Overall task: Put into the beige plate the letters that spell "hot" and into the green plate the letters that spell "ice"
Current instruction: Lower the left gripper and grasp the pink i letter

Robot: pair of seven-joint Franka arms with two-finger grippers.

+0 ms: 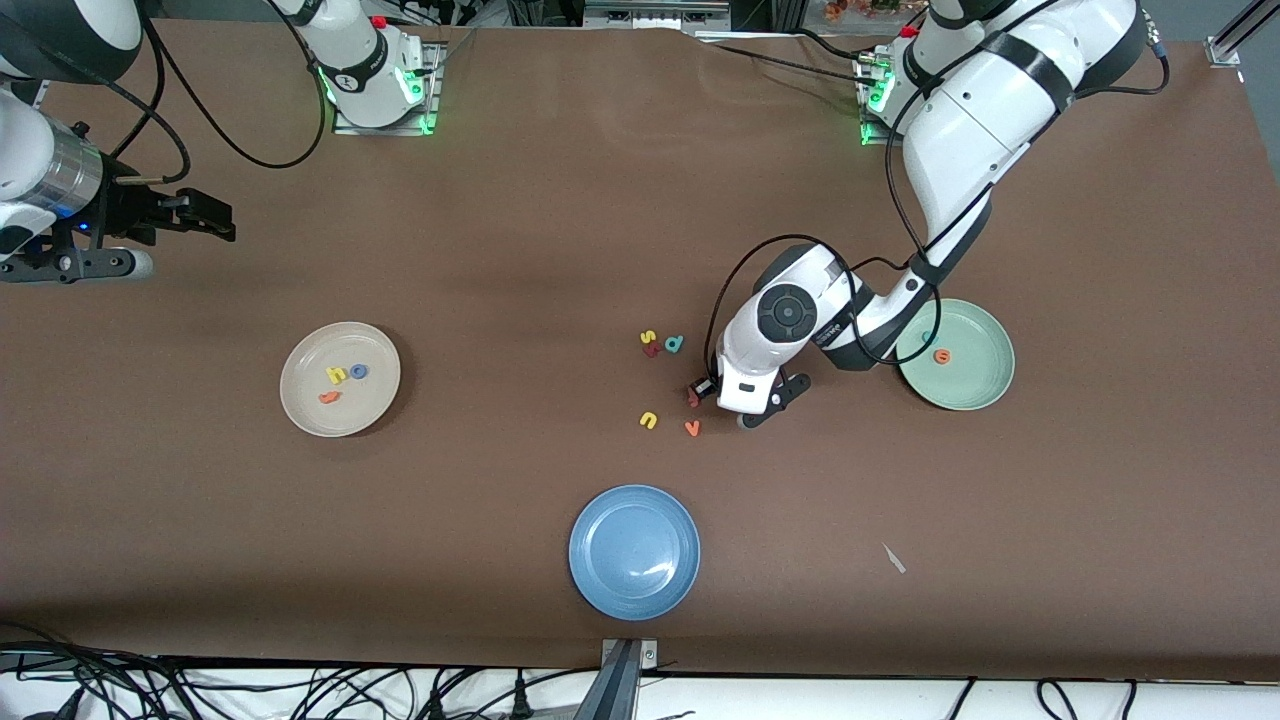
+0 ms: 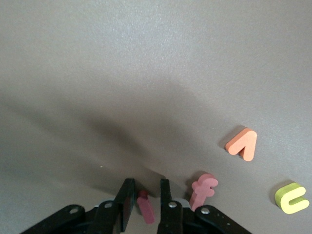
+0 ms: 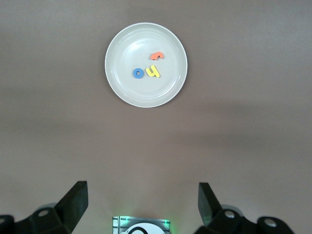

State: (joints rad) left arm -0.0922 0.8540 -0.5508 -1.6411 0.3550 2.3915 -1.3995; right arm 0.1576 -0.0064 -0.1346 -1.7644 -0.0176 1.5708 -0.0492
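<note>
The beige plate (image 1: 340, 415) (image 3: 126, 90) holds the yellow h (image 1: 337, 375), the blue o (image 1: 359, 371) and the orange t (image 1: 329, 397). The green plate (image 1: 975, 392) holds the orange e (image 1: 941, 354); the left arm covers part of it. My left gripper (image 1: 703, 390) (image 2: 146, 184) is down at the table between the two plates. Its jaws stand narrowly apart around the dark red bar-like i (image 2: 147, 209), which leans on one finger with a gap to the other. My right gripper (image 1: 205, 215) (image 3: 141, 190) waits open and empty over bare table.
A pink f-shaped letter (image 2: 202, 190) stands just beside the left fingers. Close by lie an orange v (image 1: 692, 428) (image 2: 242, 144) and a yellow u (image 1: 648, 420) (image 2: 291, 198). A yellow s (image 1: 647, 337), a dark red letter (image 1: 651, 350) and a teal d (image 1: 674, 344) lie together. A blue plate (image 1: 634, 551) sits nearest the camera.
</note>
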